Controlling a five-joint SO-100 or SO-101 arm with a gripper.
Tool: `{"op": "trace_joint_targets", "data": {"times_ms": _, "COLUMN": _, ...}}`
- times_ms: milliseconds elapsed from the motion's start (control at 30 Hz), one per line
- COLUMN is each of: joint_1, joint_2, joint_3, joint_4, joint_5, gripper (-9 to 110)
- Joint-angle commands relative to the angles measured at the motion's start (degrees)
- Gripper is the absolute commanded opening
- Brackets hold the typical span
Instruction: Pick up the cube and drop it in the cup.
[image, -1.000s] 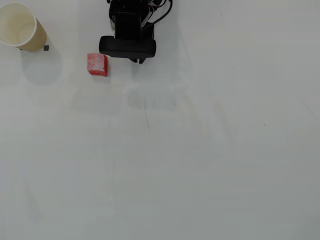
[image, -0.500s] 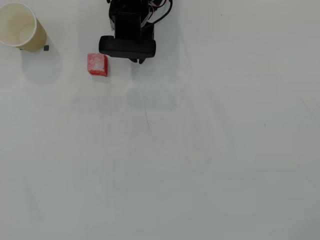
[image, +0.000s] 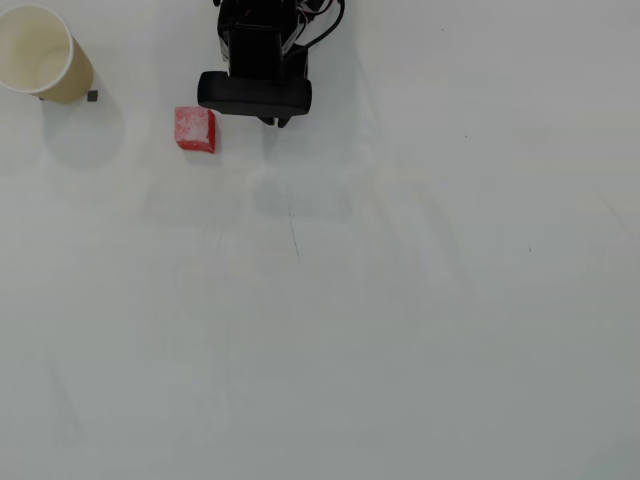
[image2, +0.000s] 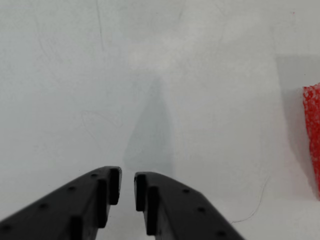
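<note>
The cube (image: 195, 128), a small red block with a whitish speckled top, lies on the white table just left of the arm in the overhead view. It also shows at the right edge of the wrist view (image2: 312, 137). The cup (image: 38, 52), tan paper with a cream inside, stands upright at the far top left, well apart from the cube. My gripper (image2: 127, 186) has its black fingers nearly together with a narrow gap and nothing between them. It rests on bare table beside the cube. In the overhead view the gripper (image: 276, 119) is mostly hidden under the arm's body.
A tiny dark speck (image: 92, 96) lies by the cup's base. The black arm (image: 256, 70) with its cables enters from the top edge. The white table (image: 350, 320) stretches below. Thin scratches mark its surface (image: 293, 235).
</note>
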Motion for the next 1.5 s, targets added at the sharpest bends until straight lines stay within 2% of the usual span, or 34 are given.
{"op": "trace_joint_targets", "data": {"times_ms": 0, "joint_1": -0.3, "joint_2": 1.7, "joint_3": 1.9, "joint_4": 0.0, "joint_5": 0.2, "gripper": 0}}
{"op": "trace_joint_targets", "data": {"times_ms": 200, "joint_1": -1.4, "joint_2": 1.8, "joint_3": 2.0, "joint_4": -1.2, "joint_5": 0.3, "gripper": 0}}
{"op": "trace_joint_targets", "data": {"times_ms": 400, "joint_1": -0.5, "joint_2": 1.8, "joint_3": 2.0, "joint_4": -17.2, "joint_5": 0.3, "gripper": 0}}
{"op": "trace_joint_targets", "data": {"times_ms": 700, "joint_1": -0.8, "joint_2": 1.8, "joint_3": 2.0, "joint_4": -20.7, "joint_5": 0.2, "gripper": 0}}
{"op": "trace_joint_targets", "data": {"times_ms": 933, "joint_1": -1.0, "joint_2": 1.9, "joint_3": 2.0, "joint_4": -31.5, "joint_5": 0.2, "gripper": 0}}
{"op": "trace_joint_targets", "data": {"times_ms": 1200, "joint_1": 0.0, "joint_2": 1.9, "joint_3": 2.0, "joint_4": -30.3, "joint_5": 0.2, "gripper": 0}}
{"op": "trace_joint_targets", "data": {"times_ms": 1467, "joint_1": 7.3, "joint_2": 1.8, "joint_3": 2.0, "joint_4": -33.5, "joint_5": 0.1, "gripper": 0}}
